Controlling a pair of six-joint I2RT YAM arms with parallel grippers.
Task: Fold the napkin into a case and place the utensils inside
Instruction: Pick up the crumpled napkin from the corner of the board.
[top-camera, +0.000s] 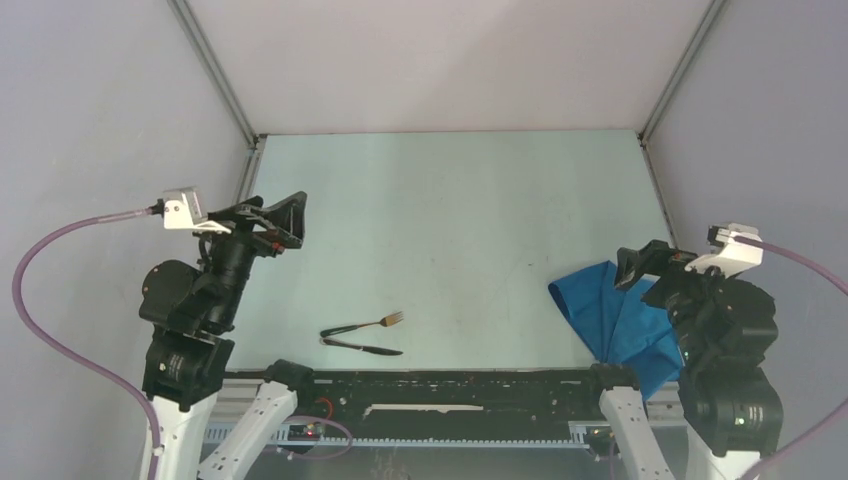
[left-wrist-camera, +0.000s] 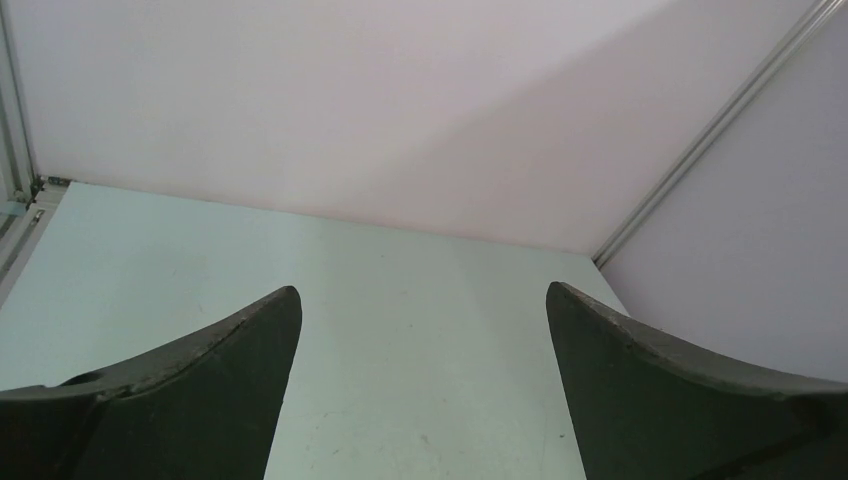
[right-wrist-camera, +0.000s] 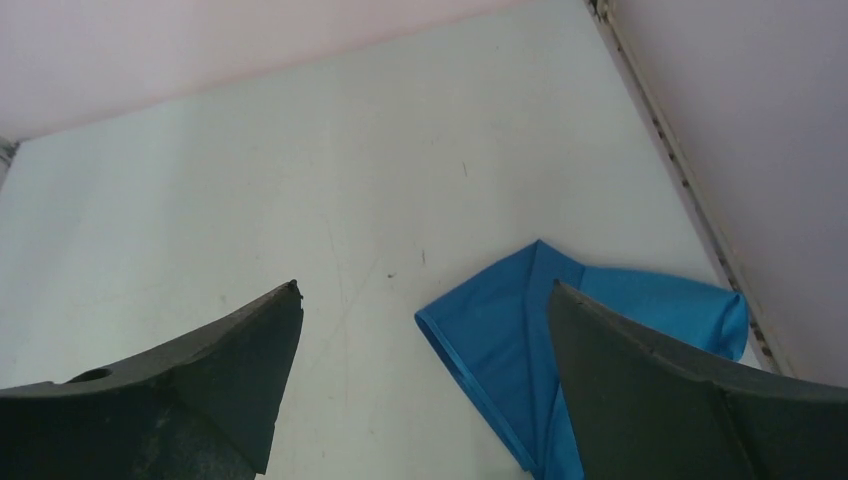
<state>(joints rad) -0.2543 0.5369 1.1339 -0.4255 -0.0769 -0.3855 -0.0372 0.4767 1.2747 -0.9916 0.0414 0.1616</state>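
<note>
- The napkin lies bunched and unevenly doubled over at the right near corner of the worktop. Its right part is hidden under the right arm. It is neither spread flat nor folded, so no case exists yet.
- The fork and knife lie together close to the near edge, left of centre and well apart from the cloth. Their handles meet at the left end, and the fork's tines point right.
- Your right end effector hovers over the napkin's far left part, fingers spread and holding nothing. In its wrist view the blue cloth runs under the right finger.
- Your left end effector is raised at the left side, also spread and empty. It faces the far wall, with only bare worktop in its view.
- By my reading, you are at the opening step: taking hold of the cloth to lay it out.
- The next move calls for lowering the right end effector onto a free corner and pinching one layer. Then draw it toward the open centre, and bring the left arm over for the opposite corner.
- Steer clear of the utensils as you drag.
</note>
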